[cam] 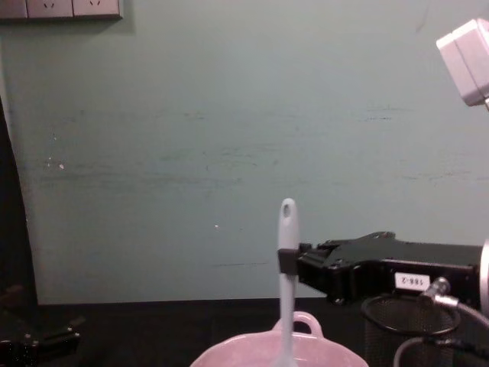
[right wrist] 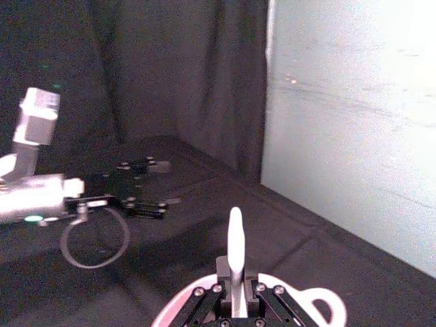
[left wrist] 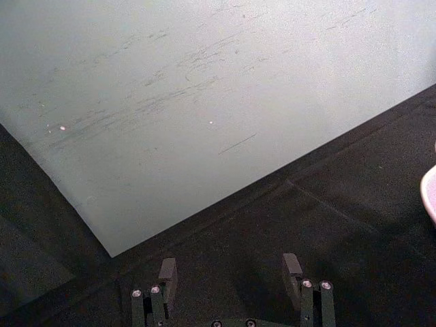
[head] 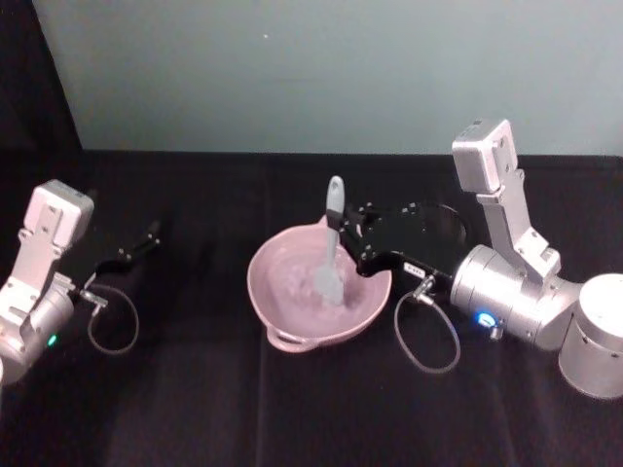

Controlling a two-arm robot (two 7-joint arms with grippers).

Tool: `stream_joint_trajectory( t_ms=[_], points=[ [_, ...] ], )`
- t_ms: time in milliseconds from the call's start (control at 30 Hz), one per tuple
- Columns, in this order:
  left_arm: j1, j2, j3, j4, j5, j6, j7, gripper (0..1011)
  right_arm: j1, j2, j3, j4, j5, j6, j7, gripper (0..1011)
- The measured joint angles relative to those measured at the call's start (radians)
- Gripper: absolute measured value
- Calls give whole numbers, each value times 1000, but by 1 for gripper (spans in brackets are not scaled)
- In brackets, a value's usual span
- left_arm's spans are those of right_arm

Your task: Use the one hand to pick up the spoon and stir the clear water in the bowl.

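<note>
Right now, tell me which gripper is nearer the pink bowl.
Right. The right gripper reaches over the bowl's right rim, fingers shut on the white spoon standing in it. The left gripper sits open, well off to the bowl's left.

Lab: black-draped table [head: 195,409], bare wall [head: 292,68]

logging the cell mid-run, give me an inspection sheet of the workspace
surface: black cloth, flat
job's things: spoon upright, its lower end in the pink bowl; water too faint to tell
clutter: black mesh cup by the right gripper
grippers: right gripper shut on the spoon's handle above the bowl; left gripper open, parked far left
cables: right cable loop, left cable loop, one at each wrist
surroundings: pale green wall, wall sockets, black curtain
</note>
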Motion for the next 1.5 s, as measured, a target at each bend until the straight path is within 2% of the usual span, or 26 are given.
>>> stream_joint_trajectory(
  t_ms=[167, 300, 433, 567, 767, 1000, 1200, 1333, 1500],
  points=[
    [0, 0, 0, 0, 0, 0, 0, 1011, -12, -3, -27, -20, 15, 8, 9, 110],
    [0, 0, 0, 0, 0, 0, 0, 1011, 8, -29, -63, 4, 8, 3, 9, 110],
    [0, 0, 0, 0, 0, 0, 0, 1011, 41, -60, -80, 49, -3, -13, 3, 110],
    [0, 0, 0, 0, 0, 0, 0, 1011, 87, -97, -88, 126, -24, -49, -10, 110],
    [0, 0, 0, 0, 0, 0, 0, 1011, 128, -118, -81, 203, -65, -85, -35, 110],
    [0, 0, 0, 0, 0, 0, 0, 1011, 131, -109, -49, 222, -92, -87, -54, 110],
    [0, 0, 0, 0, 0, 0, 0, 1011, 96, -70, -15, 170, -94, -62, -51, 110],
    [0, 0, 0, 0, 0, 0, 0, 1011, 48, -39, 9, 98, -67, -31, -31, 110],
    [0, 0, 0, 0, 0, 0, 0, 1011, 4, -17, 17, 32, -31, -8, -12, 110]
  ],
)
